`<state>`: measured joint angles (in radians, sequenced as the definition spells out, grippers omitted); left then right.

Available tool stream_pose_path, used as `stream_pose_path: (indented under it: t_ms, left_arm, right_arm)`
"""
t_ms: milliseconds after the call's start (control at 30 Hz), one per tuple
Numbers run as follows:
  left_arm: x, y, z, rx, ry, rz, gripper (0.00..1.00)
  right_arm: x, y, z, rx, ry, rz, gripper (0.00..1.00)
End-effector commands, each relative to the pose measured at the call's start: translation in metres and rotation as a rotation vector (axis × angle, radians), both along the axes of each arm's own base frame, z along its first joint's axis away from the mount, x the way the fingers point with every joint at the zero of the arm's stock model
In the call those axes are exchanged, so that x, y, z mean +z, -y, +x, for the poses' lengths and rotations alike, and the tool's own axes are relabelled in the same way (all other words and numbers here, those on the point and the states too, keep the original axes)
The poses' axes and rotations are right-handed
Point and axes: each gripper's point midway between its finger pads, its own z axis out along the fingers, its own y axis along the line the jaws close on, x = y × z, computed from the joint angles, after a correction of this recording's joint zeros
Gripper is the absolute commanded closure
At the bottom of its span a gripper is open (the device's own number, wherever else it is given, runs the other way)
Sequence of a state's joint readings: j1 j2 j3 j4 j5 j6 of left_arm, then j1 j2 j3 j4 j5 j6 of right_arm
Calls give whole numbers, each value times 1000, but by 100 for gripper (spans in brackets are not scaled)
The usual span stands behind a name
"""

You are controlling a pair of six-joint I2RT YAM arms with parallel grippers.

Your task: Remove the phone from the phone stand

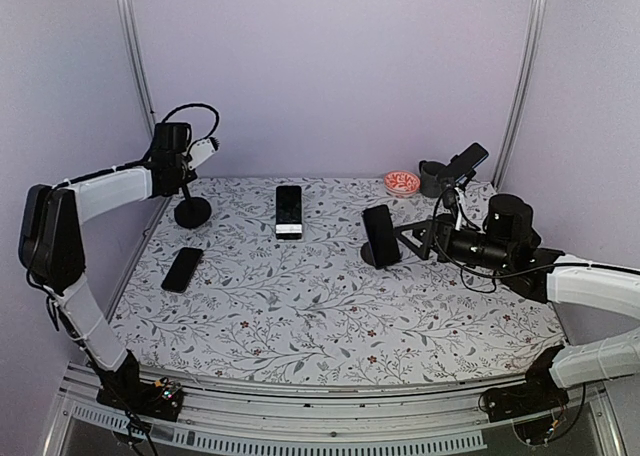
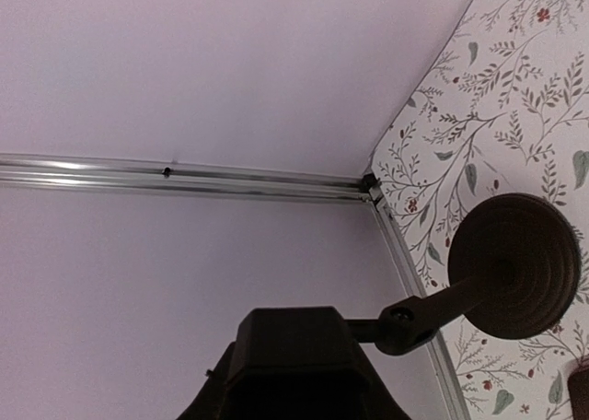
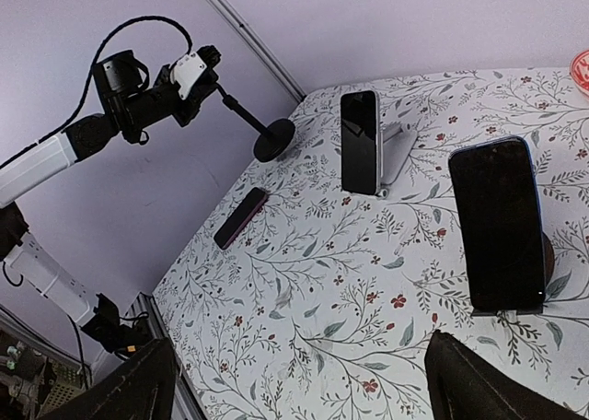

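Note:
A dark phone (image 1: 380, 236) with a blue edge leans upright on a black round stand; it also shows in the right wrist view (image 3: 497, 225). My right gripper (image 1: 415, 238) is just in front of and to the right of it, open and empty (image 3: 313, 392). A second phone (image 1: 288, 212) leans on a white stand (image 3: 398, 153). A third phone (image 1: 182, 269) lies flat at the left. My left gripper (image 1: 178, 166) is shut on the head (image 2: 294, 355) of a black round-based stand (image 2: 515, 265) that holds no phone.
A fourth phone (image 1: 466, 162) sits on a raised holder at the back right, beside a black cup (image 1: 432, 179) and a red bowl (image 1: 402, 183). Walls with metal rails (image 2: 184, 176) close the back and sides.

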<state>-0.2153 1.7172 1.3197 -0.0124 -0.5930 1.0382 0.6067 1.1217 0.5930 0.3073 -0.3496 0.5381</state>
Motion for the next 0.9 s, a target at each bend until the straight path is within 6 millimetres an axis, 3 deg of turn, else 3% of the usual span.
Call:
stream_pose_path:
  t_ms: [0,167,400,533,633,867]
  left_arm:
    - [23,-6,21,21,121,-64,90]
    - [7,-3,24,5,87,-103,89]
    - [-15,-4,27,6,32,-111,78]
    - [-16,-1,23,5,19,-137,45]
    - [-14,2,17,0,3,-160,5]
    - [6,3,-10,54,3,-265,1]
  right_arm:
    - [23,-4,6,10,44,42,4]
    - [21,-5,6,12,39,39,4]
    - [21,-6,7,15,36,44,4]
    - [22,-7,7,19,38,43,4]
    - [22,-8,8,23,39,42,3]
    - [23,-10,8,30,47,40,3]
